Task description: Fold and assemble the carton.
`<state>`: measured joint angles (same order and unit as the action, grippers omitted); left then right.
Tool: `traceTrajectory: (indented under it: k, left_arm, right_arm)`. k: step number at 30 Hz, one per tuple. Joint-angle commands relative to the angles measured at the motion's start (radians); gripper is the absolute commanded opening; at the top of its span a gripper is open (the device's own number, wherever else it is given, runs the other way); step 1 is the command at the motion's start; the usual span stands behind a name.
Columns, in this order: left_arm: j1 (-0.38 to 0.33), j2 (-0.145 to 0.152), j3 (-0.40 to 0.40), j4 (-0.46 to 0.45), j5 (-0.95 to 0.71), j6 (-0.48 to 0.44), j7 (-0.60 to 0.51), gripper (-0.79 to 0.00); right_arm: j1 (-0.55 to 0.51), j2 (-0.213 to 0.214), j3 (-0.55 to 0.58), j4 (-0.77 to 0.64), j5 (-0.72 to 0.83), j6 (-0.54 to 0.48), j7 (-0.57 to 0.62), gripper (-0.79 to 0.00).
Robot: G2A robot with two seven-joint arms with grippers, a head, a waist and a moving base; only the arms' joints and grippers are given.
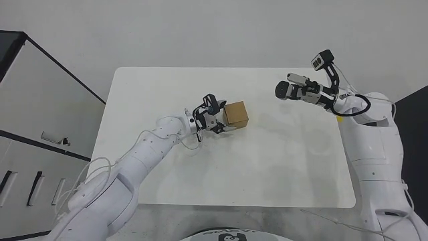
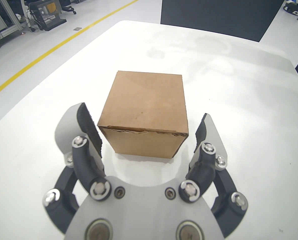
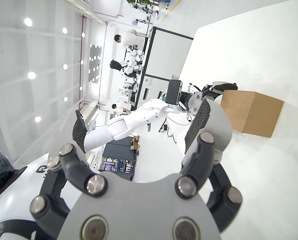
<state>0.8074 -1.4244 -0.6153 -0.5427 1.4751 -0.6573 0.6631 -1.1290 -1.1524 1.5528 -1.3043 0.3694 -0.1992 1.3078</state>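
A small brown carton stands closed as a cube near the middle of the white table. In the left wrist view the carton sits just ahead of my left gripper, whose open fingers flank its near edge without gripping it. From above, my left gripper is right beside the carton's left side. My right gripper hangs above the table's right part, well apart from the carton. Its own view shows my right gripper open and holding nothing, with the carton farther off.
A grey cabinet stands off the table's left side. A dark panel rises past the table's far edge in the left wrist view. The table surface around the carton is bare white.
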Motion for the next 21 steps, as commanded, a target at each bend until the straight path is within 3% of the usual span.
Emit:
traceTrajectory:
  k: [1,8,16,21]
  left_arm:
    - [-0.003,-0.005,0.002,0.011,-0.001,-0.002,0.006,-0.114]
    - [-0.011,-0.020,0.011,0.046,-0.001,-0.008,0.017,-0.126]
    - [-0.017,-0.033,0.018,0.080,0.000,-0.016,0.026,-0.089]
    - [-0.017,-0.041,0.021,0.095,-0.003,-0.021,0.033,-0.126]
  right_arm:
    - [0.000,0.000,0.000,0.000,0.000,0.000,0.000,0.000]
    - [0.000,0.000,0.000,0.000,0.000,0.000,0.000,0.000]
    - [0.000,0.000,0.000,0.000,0.000,0.000,0.000,0.000]
    - [0.000,0.000,0.000,0.000,0.000,0.000,0.000,0.000]
